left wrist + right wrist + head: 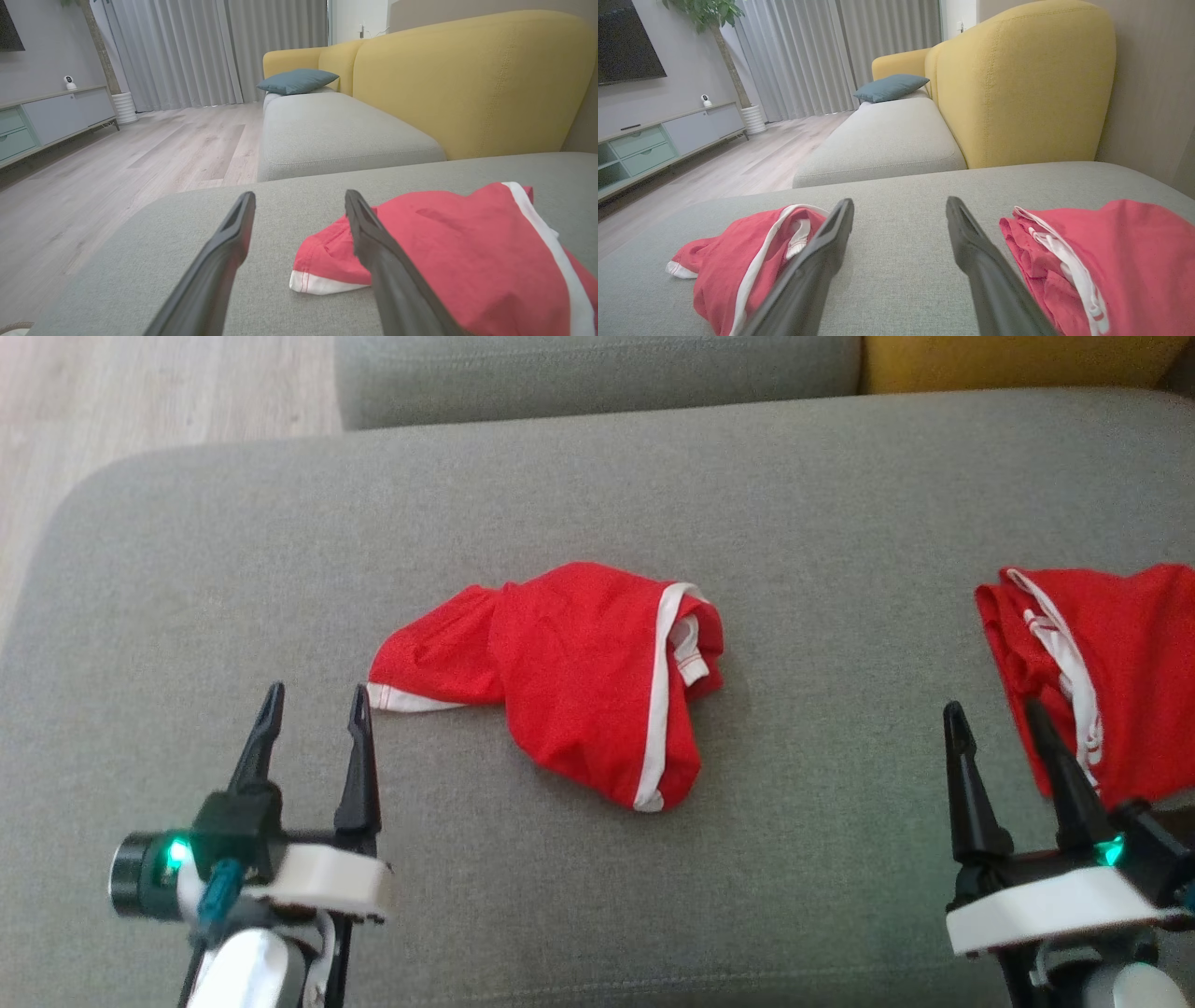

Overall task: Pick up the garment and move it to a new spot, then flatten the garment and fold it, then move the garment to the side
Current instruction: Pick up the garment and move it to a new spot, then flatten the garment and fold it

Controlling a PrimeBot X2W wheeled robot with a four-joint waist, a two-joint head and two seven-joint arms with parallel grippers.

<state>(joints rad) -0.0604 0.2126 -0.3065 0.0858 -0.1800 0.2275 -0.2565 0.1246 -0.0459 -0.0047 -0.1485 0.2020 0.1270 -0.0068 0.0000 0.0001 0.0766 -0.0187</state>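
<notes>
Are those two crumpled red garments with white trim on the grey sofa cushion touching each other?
Apart. The head view shows bare grey cushion between the middle red garment and the right-hand red garment.

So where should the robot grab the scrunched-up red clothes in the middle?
Probably the white-hemmed corner of the crumpled red garment with white trim, from the robot's left. That corner pokes out thin and flat on the grey fabric cushion, close to the open left gripper; the middle is bunched.
</notes>
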